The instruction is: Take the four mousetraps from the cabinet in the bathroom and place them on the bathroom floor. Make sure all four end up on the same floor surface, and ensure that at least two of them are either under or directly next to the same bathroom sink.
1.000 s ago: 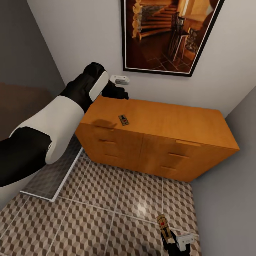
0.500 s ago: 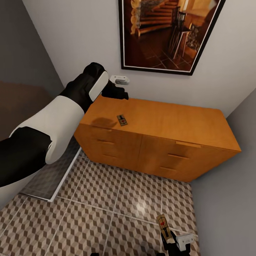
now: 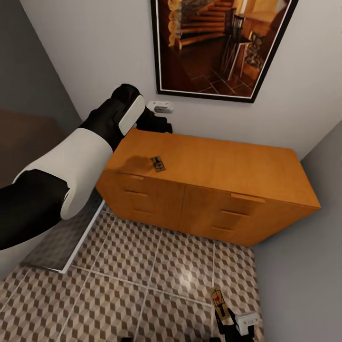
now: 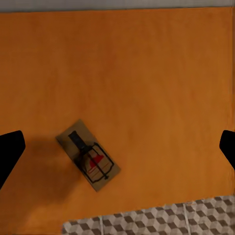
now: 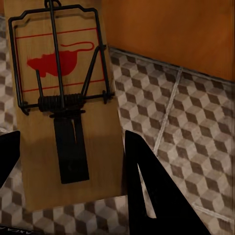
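While the right gripper [image 3: 223, 317] holds one mousetrap [image 5: 63, 103] between its fingers above the bathroom floor [image 3: 142, 285], another mousetrap [image 4: 88, 155] lies on the cabinet [image 3: 213, 161] — below the left gripper's [image 4: 117, 147] wide-spread fingers.

Framed picture [image 3: 223, 47] cropped above

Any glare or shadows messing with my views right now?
Head view: a bright glare patch on the bathroom floor tiles, and the left arm's soft shadow on the cabinet top beside the mousetrap. Left wrist view: shadow darkens the wood beside that trap. Right wrist view: the held mousetrap is sharp.
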Motion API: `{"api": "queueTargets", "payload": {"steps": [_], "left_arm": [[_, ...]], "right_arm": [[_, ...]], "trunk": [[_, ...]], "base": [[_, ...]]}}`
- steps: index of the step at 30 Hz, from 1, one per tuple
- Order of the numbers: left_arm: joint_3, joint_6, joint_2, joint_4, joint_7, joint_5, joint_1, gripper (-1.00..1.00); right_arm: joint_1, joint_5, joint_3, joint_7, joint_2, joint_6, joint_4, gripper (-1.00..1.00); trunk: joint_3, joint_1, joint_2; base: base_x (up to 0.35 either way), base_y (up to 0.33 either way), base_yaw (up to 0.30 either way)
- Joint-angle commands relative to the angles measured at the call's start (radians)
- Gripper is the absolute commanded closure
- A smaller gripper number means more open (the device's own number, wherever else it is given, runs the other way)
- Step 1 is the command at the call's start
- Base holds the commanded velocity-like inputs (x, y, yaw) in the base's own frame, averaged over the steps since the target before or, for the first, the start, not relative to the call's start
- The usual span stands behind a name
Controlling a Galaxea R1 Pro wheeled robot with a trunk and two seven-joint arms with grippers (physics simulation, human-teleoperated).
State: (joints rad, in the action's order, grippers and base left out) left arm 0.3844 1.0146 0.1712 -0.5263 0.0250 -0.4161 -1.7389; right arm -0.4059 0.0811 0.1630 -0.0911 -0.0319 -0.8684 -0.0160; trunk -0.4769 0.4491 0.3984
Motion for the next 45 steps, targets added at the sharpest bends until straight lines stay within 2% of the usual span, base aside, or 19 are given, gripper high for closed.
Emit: {"api": "queueTargets", "payload": {"steps": [1,16,45], "left_arm": [[0.004,0.002,0.0,0.0,0.003,-0.004,-0.001,-1.0],[0.004,0.002,-0.001,-0.001,0.003,-0.004,-0.001,-1.0],[0.005,0.002,-0.001,-0.001,0.003,-0.004,0.005,-1.0]], "right_arm": [[-0.001,0.012,0.001,-0.013,0.0,-0.003,0.001,1.0],[-0.001,0.012,0.001,-0.013,0.0,-0.002,0.001,1.0],[-0.001,0.012,0.001,-0.013,0.0,-0.001,0.001,1.0]], "trunk": [[-0.001,0.001,0.002],[-0.001,0.001,0.002],[-0.001,0.001,0.002]], "base": [[0.219,-0.215,0.0],[0.073,-0.072,0.0],[-0.06,-0.029,0.0]]}}
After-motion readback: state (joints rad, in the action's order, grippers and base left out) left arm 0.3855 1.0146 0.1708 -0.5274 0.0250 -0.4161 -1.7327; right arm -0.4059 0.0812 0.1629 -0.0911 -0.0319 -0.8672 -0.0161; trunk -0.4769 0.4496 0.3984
